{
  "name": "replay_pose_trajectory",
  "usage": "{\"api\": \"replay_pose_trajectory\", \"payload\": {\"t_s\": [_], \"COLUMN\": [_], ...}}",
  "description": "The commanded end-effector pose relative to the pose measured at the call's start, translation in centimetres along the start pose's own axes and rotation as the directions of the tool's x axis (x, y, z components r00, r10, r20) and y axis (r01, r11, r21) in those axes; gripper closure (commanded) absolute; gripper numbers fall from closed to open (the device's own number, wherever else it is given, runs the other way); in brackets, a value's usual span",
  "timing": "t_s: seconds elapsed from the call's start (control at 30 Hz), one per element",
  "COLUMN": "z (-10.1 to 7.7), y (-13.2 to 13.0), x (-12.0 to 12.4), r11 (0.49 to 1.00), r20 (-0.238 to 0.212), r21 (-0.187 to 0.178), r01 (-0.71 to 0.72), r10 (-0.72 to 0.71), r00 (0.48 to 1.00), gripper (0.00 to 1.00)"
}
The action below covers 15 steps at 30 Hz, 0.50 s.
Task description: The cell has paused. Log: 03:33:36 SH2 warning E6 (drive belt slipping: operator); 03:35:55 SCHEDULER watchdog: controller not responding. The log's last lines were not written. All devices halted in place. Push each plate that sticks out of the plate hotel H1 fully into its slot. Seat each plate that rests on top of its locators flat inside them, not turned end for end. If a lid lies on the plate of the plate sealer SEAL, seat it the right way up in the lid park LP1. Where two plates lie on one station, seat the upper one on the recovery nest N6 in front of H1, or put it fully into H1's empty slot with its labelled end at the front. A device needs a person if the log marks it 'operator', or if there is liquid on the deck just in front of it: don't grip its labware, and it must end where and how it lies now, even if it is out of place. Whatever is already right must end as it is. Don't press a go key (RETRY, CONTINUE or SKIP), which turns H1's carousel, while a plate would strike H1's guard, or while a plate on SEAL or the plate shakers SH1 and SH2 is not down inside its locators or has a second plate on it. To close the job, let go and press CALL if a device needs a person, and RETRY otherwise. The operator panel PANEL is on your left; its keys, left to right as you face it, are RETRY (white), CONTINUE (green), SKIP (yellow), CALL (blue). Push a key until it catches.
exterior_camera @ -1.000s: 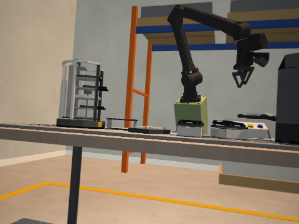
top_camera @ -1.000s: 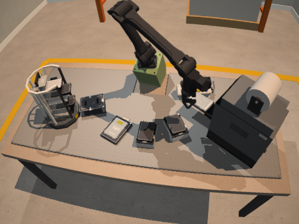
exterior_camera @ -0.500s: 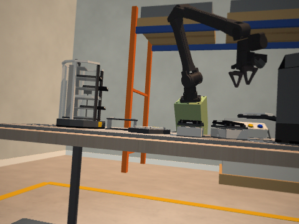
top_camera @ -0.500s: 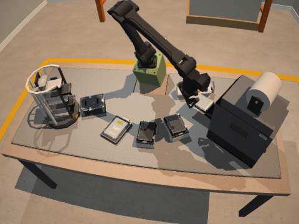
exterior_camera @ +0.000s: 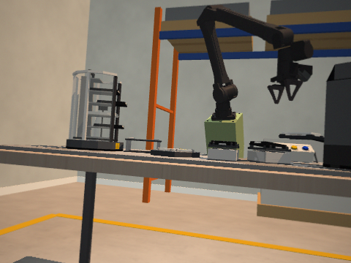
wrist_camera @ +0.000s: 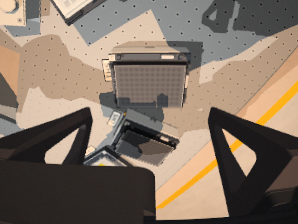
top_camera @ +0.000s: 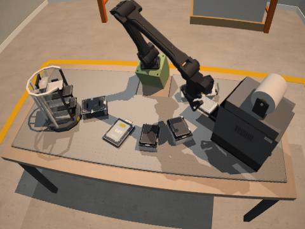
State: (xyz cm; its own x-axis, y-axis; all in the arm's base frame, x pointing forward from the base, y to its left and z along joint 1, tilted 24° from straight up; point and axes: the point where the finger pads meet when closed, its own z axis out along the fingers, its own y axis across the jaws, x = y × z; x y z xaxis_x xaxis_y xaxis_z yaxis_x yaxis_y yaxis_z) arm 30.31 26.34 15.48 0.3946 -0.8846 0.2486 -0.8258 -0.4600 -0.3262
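My gripper is open and empty, high above the deck between the operator panel and the sealer; it also shows in the side view and the wrist view. Below it a white gridded plate or lid lies on the tray of the black sealer SEAL. The panel shows its yellow and blue keys. A dark plate sits on the near shaker, the right one of two; the left shaker also carries a dark plate. The plate hotel H1 has dark plates sticking out at its front.
A nest stands in front of H1. A flat grey station with a yellow label lies between it and the shakers. The arm's green base is at the back. A white roll tops the sealer.
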Motion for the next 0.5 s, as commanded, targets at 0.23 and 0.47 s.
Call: {"api": "replay_pose_trajectory", "payload": {"t_s": [0.23, 0.47], "z": [3.4, 5.0], "y": [-0.1, -0.1], "x": [0.1, 0.1], "r11": [1.000, 1.000], "r20": [-0.002, -0.002], "r21": [-0.010, -0.010], "r01": [0.007, 0.007], "r10": [-0.007, -0.007], "r00": [1.000, 1.000], "gripper": [0.00, 0.00]}}
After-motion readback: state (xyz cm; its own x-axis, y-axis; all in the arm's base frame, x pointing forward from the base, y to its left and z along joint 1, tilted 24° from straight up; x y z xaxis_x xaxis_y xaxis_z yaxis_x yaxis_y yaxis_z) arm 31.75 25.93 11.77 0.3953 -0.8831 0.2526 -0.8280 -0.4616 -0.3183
